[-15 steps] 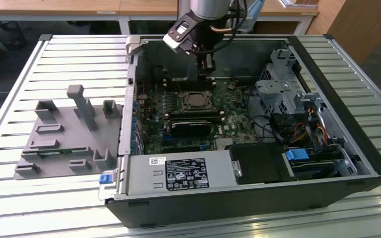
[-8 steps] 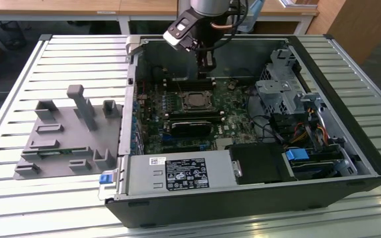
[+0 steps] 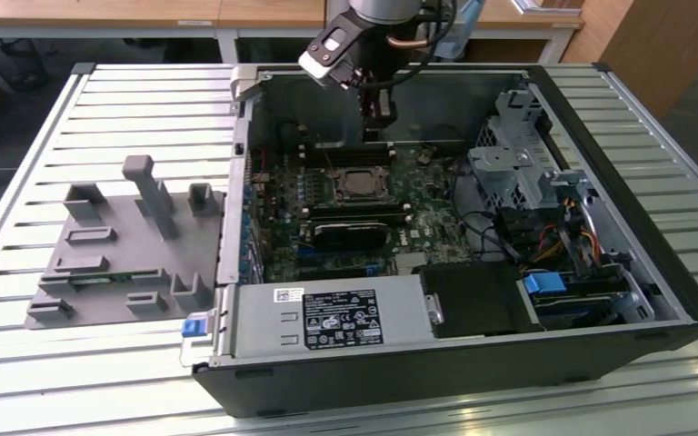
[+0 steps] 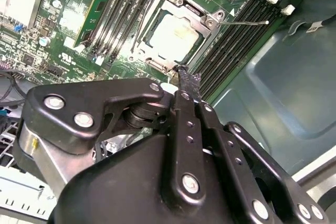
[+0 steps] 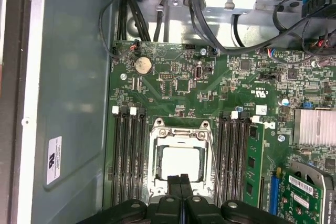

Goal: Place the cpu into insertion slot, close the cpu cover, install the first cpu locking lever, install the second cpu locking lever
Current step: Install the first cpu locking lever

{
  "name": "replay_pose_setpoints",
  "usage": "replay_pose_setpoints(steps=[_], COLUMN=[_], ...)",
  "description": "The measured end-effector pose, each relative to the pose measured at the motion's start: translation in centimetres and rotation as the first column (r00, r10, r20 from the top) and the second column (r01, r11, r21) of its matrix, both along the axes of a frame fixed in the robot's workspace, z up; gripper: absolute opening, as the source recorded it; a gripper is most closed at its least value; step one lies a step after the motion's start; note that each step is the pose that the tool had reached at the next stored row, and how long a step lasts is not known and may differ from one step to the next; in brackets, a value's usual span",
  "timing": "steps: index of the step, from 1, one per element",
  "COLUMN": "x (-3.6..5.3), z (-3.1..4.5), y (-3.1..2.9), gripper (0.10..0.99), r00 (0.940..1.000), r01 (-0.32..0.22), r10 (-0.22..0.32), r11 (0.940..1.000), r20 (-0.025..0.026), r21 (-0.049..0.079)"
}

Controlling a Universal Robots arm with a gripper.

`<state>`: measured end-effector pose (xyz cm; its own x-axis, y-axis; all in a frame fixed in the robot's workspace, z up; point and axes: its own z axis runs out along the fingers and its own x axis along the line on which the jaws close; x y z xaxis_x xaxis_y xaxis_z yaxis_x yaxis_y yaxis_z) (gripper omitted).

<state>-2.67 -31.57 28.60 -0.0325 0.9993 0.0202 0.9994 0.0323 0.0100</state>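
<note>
Slatted metal table (image 3: 143, 100) carrying one open computer case (image 3: 446, 363); one grey fixture (image 3: 119, 245) lies at 9 o'clock of it in the exterior view. One cpu (image 5: 181, 162) sits in the insertion slot (image 4: 152, 61), framed by the one cpu cover (image 5: 156, 156), which lies flat over it. I hold the gripper (image 5: 180, 178) at the socket's 12 o'clock edge in the exterior view, its two fingers pressed together on nothing. I judge this presents a narrow tip for pushing. Two wire levers flank the cover, one standing up; the other latched or not, I cannot tell.
</note>
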Motion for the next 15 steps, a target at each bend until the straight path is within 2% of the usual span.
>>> replay_pose_setpoints(steps=[4, 8, 12, 15], x=[0.0, 0.0, 0.0, 0.0], z=[0.0, -0.03, -0.1, -0.15], y=[0.01, 0.01, 0.01, 0.01], gripper=[0.106, 0.106, 0.106, 0.106], r00=[0.9992, 0.9935, 0.9825, 0.971], r01=[-0.041, -0.114, -0.186, -0.239], r10=[0.041, 0.114, 0.186, 0.239], r11=[0.9992, 0.9935, 0.9825, 0.971], r20=[0.0001, 0.0, 0.0, 0.0], r21=[-0.001, -0.001, -0.001, -0.001])
